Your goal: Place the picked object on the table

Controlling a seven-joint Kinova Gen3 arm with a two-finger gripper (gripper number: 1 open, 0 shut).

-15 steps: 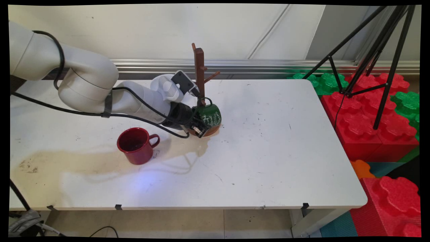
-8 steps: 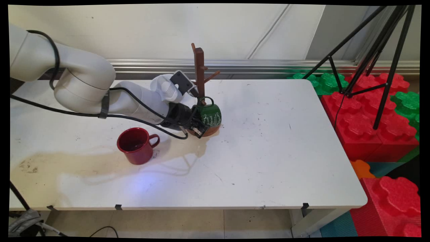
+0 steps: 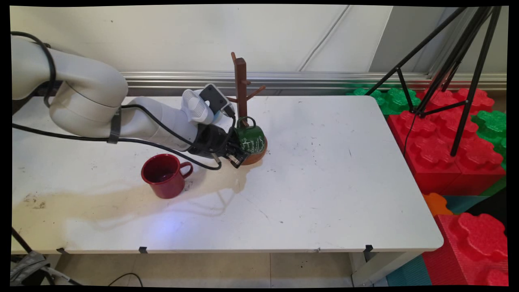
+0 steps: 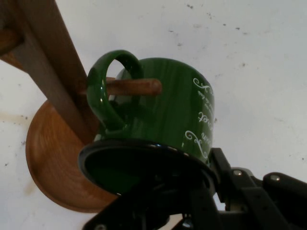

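Here the gripper (image 3: pixel 236 155) pinches the green mug's (image 3: pixel 251 139) rim, handle over the mug tree's (image 3: pixel 241 87) peg, red mug (image 3: pixel 164 175) nearby.

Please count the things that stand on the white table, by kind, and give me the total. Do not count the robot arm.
Mugs: 2, a green mug hanging by its handle on a peg, and a red mug standing on the table.
Mug trees: 1, a wooden mug tree.
Total: 3
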